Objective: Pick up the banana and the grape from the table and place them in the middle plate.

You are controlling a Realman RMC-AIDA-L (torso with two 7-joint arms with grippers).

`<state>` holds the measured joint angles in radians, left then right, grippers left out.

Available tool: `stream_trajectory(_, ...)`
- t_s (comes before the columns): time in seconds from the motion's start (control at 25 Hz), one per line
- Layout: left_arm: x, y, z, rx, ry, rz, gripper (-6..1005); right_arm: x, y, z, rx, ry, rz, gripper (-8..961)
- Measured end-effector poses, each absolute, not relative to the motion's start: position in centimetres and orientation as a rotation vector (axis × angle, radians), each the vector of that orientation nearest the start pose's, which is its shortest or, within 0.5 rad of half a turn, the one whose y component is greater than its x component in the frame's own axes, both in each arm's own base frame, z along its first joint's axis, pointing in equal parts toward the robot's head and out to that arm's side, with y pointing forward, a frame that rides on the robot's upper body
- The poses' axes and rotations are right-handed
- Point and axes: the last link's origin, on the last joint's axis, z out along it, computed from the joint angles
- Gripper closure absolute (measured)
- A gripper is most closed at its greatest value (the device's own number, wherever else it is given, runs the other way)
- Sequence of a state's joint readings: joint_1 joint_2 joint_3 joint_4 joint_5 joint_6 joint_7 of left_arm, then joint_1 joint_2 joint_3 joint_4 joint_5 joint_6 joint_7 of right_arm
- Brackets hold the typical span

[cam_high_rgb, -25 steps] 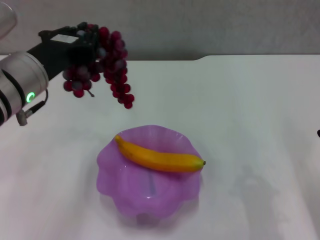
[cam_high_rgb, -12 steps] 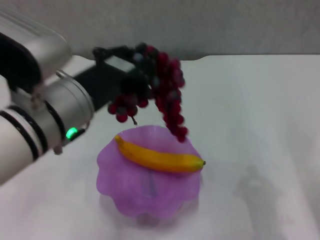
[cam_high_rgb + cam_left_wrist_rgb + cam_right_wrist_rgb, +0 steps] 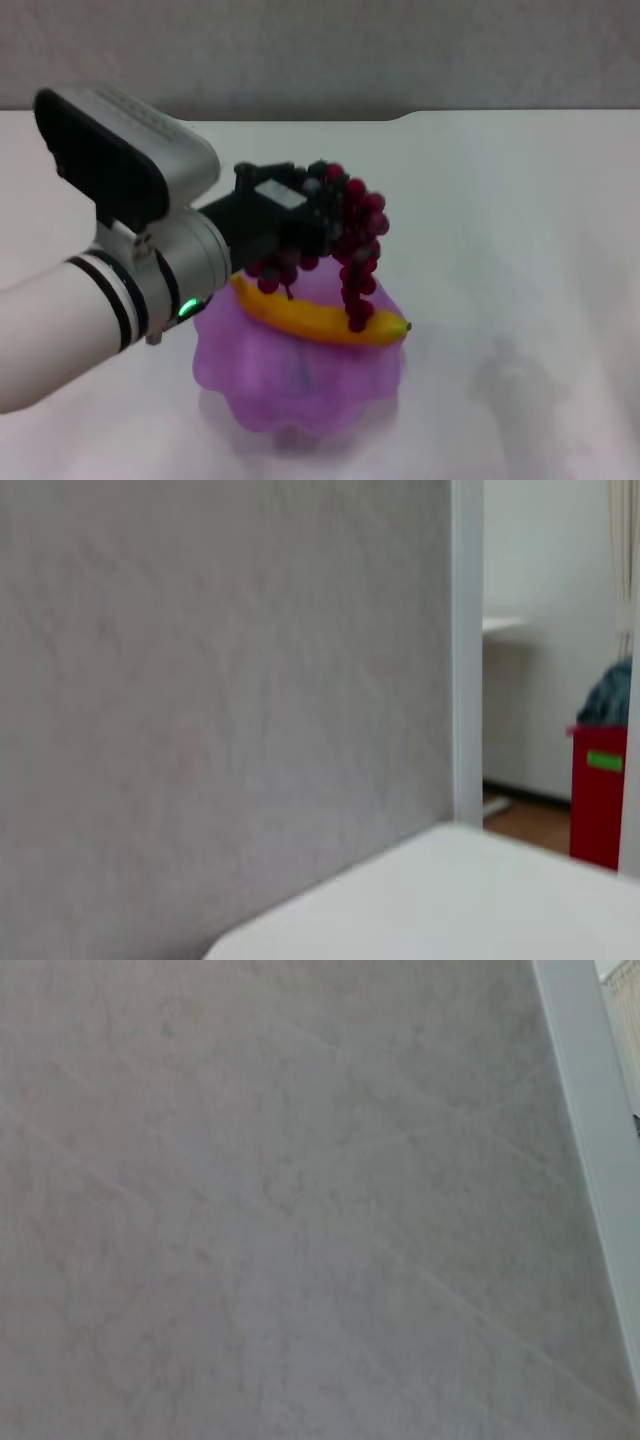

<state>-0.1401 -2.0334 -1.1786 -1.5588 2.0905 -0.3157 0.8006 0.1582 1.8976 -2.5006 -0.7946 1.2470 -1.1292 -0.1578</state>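
In the head view the purple scalloped plate point(image 3: 250, 390) sits on the white table point(image 3: 520, 250) near the front centre. The yellow banana point(image 3: 320, 322) lies across its far part. My left gripper point(image 3: 318, 222) is shut on the bunch of dark red grapes point(image 3: 358, 250) and holds it over the plate. The low end of the bunch hangs down onto or just above the banana. My right gripper is out of view. The wrist views show mostly a wall and a table edge.
The table's grey back edge point(image 3: 420, 113) runs behind the plate. The left wrist view shows a red bin point(image 3: 598, 792) far off beside a wall.
My left arm has swung right and forward and come down with the grapes, from the back left of the table to over the plate. The banana and plate have not moved.
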Motion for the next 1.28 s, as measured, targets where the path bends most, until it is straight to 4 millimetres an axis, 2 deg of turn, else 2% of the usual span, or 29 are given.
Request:
stream_trajectory(0.2,-15.2,32.8,-4.7,-2.261,-0.526,-0.481,756,31.8,28.4,0.9,-1.377,0.653,0.782,954)
stream_trajectory(0.28,-15.6,32.9,-4.7,-2.256,-0.539,-0.476,715,31.8,28.3,1.0,-1.373,0.650,0.784,954)
stream_trajectory(0.64,-15.3,32.8,-3.9,-2.201,-0.514,-0.509,532,32.1,28.0,1.1,-1.368,0.644,0.765,954)
stream_trajectory(0.84,-14.5,32.6,-2.0,-2.074,-0.429,-0.567,312,32.2,28.0,1.1,-1.368,0.641,0.759,954)
stream_trajectory(0.96,-14.0,32.7,-1.0,-1.998,-0.385,-0.597,147,32.2,28.0,1.1,-1.368,0.640,0.758,954)
stream_trajectory(1.2,-14.3,32.7,0.8,-1.812,-0.373,-0.656,266,32.3,28.0,1.1,-1.369,0.640,0.755,954)
stream_trajectory(1.28,-14.9,32.6,1.5,-1.738,-0.399,-0.686,366,32.4,27.9,1.1,-1.369,0.638,0.750,954)
